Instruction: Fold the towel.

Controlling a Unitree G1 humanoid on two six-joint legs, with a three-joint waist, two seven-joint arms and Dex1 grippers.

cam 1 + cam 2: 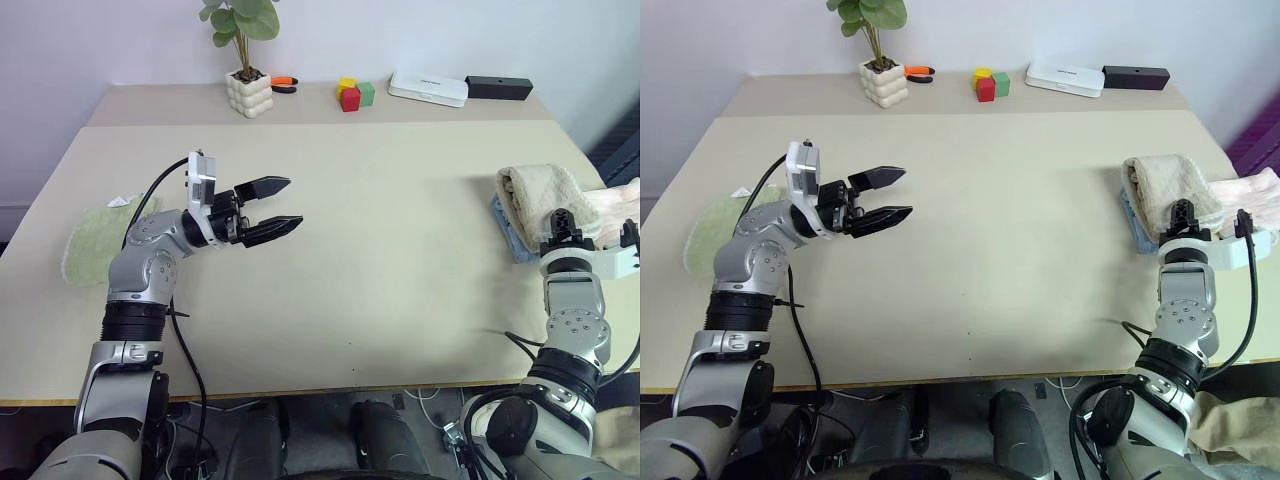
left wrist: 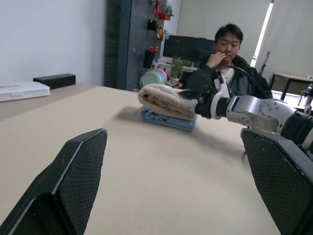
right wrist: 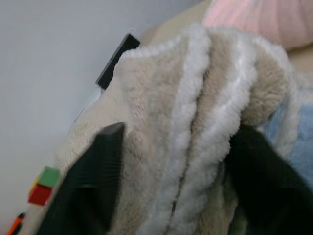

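1. Head views: towel (image 1: pixel 538 192) lies folded on a blue towel (image 1: pixel 507 232) at the table's (image 1: pixel 380 250) right edge. Left gripper (image 1: pixel 272 207) hovers wide, empty.
2. Left wrist view: towel well apart from the fingers (image 2: pixel 73 171).
3. Right wrist view: right gripper (image 3: pixel 176 171) spread, fingers (image 3: pixel 98 171) flanking the towel's folded edge.

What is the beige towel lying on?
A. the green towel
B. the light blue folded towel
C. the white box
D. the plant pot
B: the folded beige towel rests on top of the light blue towel, whose edge peeks out underneath it near the right side of the table.
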